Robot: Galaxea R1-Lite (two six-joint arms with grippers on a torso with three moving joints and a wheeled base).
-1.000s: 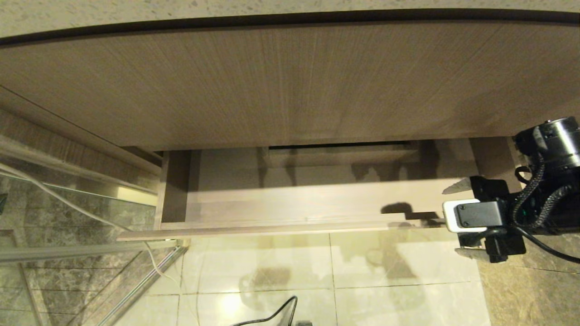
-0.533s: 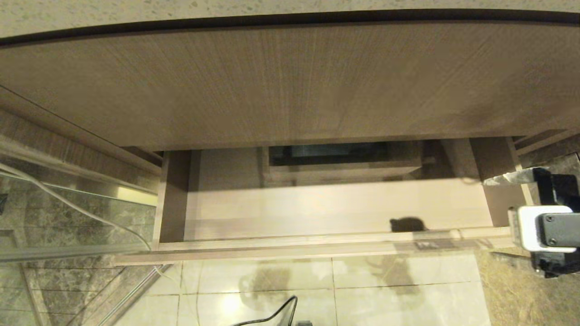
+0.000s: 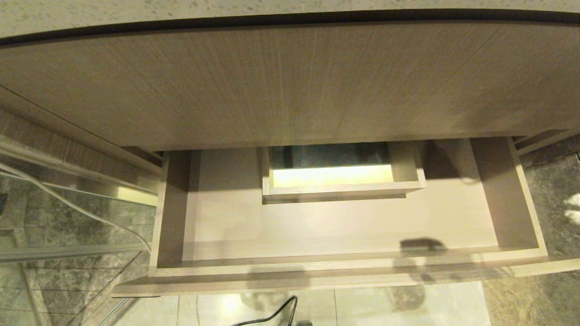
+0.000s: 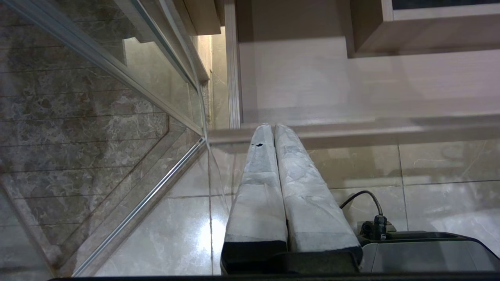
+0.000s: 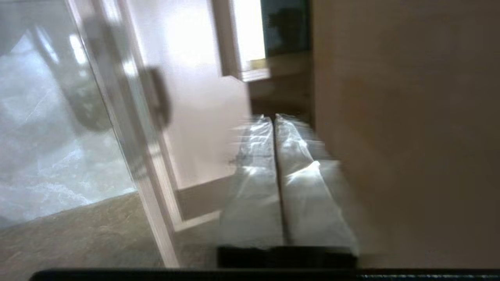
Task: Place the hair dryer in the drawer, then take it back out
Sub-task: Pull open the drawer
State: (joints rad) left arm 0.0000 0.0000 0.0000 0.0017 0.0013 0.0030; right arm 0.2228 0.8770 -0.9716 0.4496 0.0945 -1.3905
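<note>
The drawer (image 3: 349,265) stood pulled out toward the robot beneath the wood-grain panel (image 3: 281,81), its long axis running left to right, its boxed cutout (image 3: 337,174) at the far middle. The left gripper (image 4: 273,128) hung near its front left corner, fingers together. The right gripper (image 5: 274,117), fingers together, was at its right end.
</note>
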